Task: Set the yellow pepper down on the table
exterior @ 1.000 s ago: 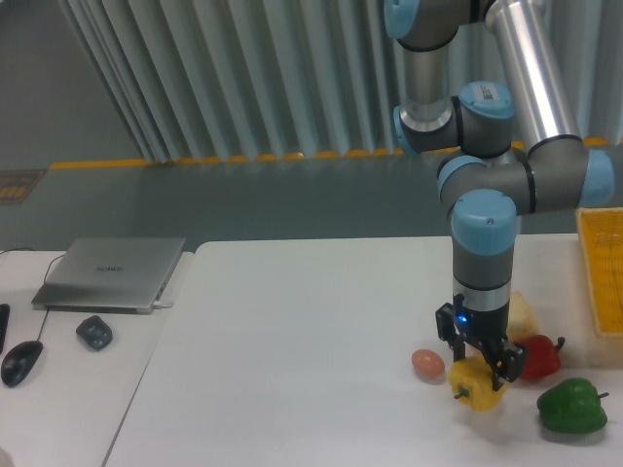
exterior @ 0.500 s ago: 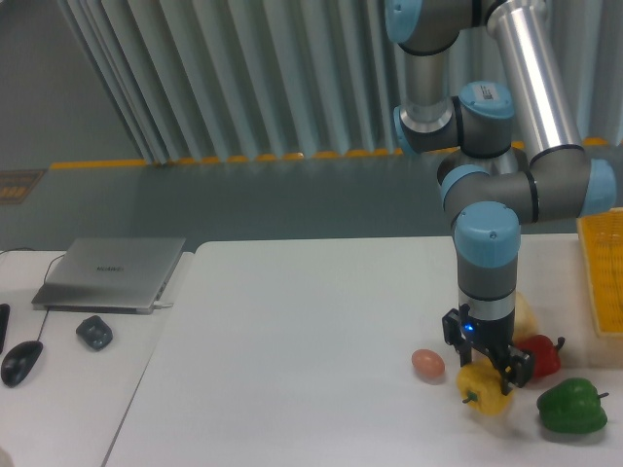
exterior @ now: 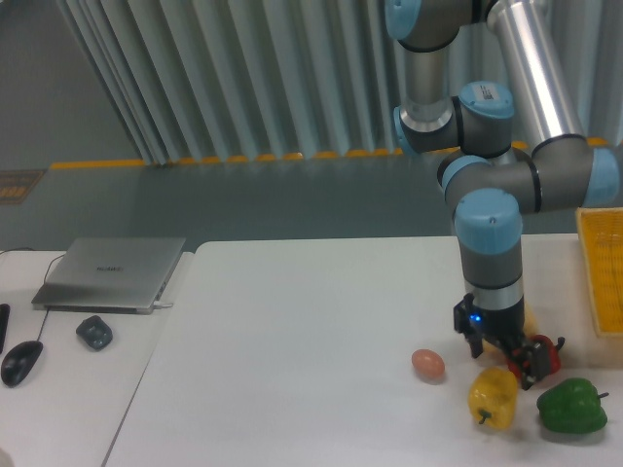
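Where the white table (exterior: pixel 292 331) nears its front right corner, the yellow pepper (exterior: pixel 494 396) rests on the surface, between a brown egg (exterior: pixel 427 364) and a green pepper (exterior: pixel 571 406). Just above it hangs the claw (exterior: pixel 506 358), apparently open and empty. Rising straight up should avoid nudging the pepper or the red pepper (exterior: pixel 547 352) behind

A yellow pepper (exterior: pixel 493 396), red pepper (exterior: pixel 545 354), green pepper (exterior: pixel 571 406) and brownish-pink egg (exterior: pixel 427 364) on a white table (exterior: pixel 292 370), beside a yellow crate (exterior: pixel 602 268).
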Controlling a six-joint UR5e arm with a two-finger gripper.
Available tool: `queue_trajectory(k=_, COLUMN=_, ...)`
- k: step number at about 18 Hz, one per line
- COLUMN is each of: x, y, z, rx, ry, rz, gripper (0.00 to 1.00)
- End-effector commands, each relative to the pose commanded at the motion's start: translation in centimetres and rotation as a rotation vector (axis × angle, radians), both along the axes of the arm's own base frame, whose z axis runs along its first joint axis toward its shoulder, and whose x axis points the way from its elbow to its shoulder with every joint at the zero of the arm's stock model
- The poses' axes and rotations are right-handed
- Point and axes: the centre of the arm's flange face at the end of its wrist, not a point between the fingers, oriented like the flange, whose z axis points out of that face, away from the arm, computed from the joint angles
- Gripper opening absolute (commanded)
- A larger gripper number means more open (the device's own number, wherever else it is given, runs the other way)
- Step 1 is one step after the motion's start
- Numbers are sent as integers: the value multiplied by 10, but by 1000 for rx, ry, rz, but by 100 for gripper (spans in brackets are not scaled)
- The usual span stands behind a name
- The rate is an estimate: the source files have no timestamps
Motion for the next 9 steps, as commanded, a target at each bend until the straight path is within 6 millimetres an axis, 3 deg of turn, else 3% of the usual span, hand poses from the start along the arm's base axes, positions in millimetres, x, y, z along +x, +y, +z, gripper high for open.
queue_trajectory(k=5, x=-10, y=-14, z=9, rx=-15, ry=6, rz=-80, gripper=100)
queue_trajectory(k=9, x=-33, y=-48, z=26, rx=-69, ry=-4, rz=-255, gripper=100)
